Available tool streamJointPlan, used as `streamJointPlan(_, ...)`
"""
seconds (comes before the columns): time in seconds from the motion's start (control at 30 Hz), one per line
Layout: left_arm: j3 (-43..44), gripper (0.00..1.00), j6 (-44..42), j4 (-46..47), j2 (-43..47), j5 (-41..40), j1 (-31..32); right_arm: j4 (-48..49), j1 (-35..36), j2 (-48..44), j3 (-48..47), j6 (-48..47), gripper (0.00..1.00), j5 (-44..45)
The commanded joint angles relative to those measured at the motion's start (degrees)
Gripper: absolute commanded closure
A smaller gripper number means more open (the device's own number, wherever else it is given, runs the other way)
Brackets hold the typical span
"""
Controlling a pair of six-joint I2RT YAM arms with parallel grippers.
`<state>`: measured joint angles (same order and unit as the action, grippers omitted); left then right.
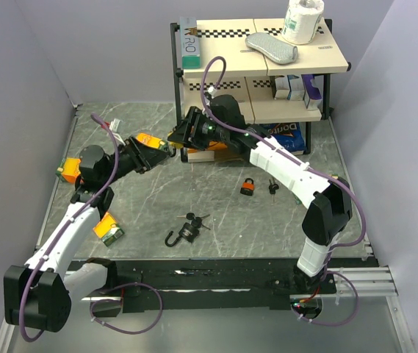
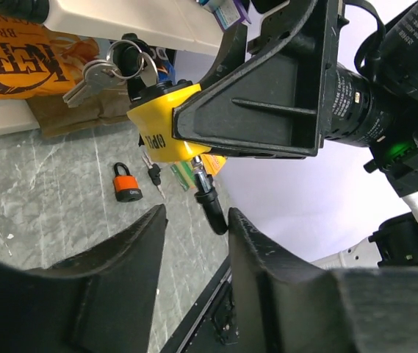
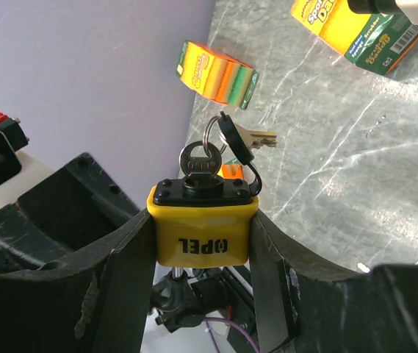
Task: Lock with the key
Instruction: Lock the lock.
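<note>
My right gripper [image 3: 201, 219] is shut on the body of a yellow padlock [image 3: 203, 232], held off the table; the same gripper [image 1: 186, 134] and padlock [image 1: 174, 140] show in the top view. A silver key [image 3: 200, 163] sits in the padlock's keyhole, with a ring of spare keys [image 2: 95, 77] hanging from it. The black-sleeved shackle [image 2: 210, 202] sticks out of the lock towards my left gripper [image 2: 197, 213]. Its tip lies between the left fingers, close to the right-hand finger [image 2: 267, 250]. A gap still shows between those fingers, which hold nothing.
An orange padlock [image 1: 248, 187] and a small black key [image 1: 272, 187] lie on the marble table right of centre. A black padlock with keys [image 1: 186, 229] lies near the front. Sponge boxes [image 1: 109, 229] sit at the left. A shelf rack [image 1: 260, 66] stands at the back.
</note>
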<state>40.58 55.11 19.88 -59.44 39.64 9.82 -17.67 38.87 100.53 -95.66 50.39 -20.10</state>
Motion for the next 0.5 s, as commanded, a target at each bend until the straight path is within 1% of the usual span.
streamJointPlan(0.0,1.7,0.59,1.3,1.0,0.6,-1.9,0.3,3.7,0.4,-2.1,-1.6,1.6,1.0,-0.4)
streamJointPlan(0.03,1.7,0.64,1.8,0.5,0.5,-2.3,0.3,3.7,0.5,-2.1,-1.6,1.4,1.0,-0.7)
streamJointPlan(0.2,2.0,0.68,2.6,1.6,-0.8,-2.2,0.3,4.1,0.9,-2.8,-0.5,0.9,1.0,-1.8)
streamJointPlan(0.33,1.8,0.67,4.1,2.8,-1.5,-1.9,0.3,4.8,1.4,-3.8,0.8,0.8,1.0,-1.9)
streamJointPlan(0.47,1.4,0.62,6.3,5.3,-1.8,-0.3,0.5,6.8,1.4,-4.7,2.5,0.8,1.0,-1.5)
